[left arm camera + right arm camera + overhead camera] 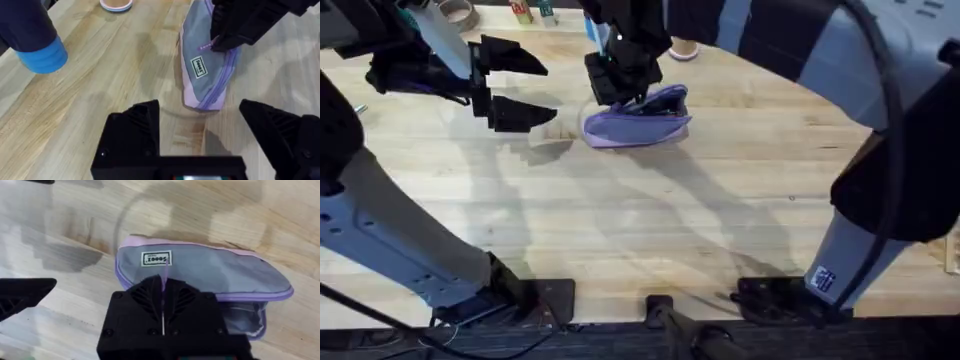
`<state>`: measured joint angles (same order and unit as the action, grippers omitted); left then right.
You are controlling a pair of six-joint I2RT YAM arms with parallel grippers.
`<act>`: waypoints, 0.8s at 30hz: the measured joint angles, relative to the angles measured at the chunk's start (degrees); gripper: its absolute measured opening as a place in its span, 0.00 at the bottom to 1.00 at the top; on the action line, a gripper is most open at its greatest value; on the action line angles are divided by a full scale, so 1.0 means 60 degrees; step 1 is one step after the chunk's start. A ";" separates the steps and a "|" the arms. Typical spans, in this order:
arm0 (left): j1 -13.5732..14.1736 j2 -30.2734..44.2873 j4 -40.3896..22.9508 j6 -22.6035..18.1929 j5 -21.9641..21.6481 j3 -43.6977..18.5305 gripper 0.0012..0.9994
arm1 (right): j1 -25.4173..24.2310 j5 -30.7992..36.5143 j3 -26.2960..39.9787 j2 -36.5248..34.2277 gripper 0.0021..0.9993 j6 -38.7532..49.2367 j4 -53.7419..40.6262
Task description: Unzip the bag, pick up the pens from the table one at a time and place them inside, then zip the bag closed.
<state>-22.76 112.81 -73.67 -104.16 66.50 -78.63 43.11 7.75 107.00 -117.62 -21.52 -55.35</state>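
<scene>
While the bag stands upright on the table, toward the far middle of the top, its zipper edge is partly parted at one end, as the right wrist view shows. Over it the right gripper has its fingers pressed together on a thin lilac zipper pull. Just beside the bag's end, the left gripper hovers with its fingers spread wide, holding nothing.
</scene>
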 joint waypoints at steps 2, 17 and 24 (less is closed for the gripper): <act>0.0000 0.0000 0.0000 0.0000 0.0000 0.0000 0.99 | 0.0000 0.0000 0.0000 0.0003 0.03 0.0023 -0.0026; 0.0000 0.0001 -0.0240 0.0002 0.0000 0.0000 0.99 | 0.0004 -0.0004 0.0000 0.0505 0.03 0.0052 -0.0114; 0.0000 0.0000 -0.0395 0.0041 -0.0003 0.0000 0.99 | 0.0036 -0.0001 0.0000 0.0505 0.03 0.0132 -0.0114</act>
<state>-22.76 112.81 -76.04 -103.92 66.48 -78.63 43.33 7.74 107.00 -114.59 -20.73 -56.03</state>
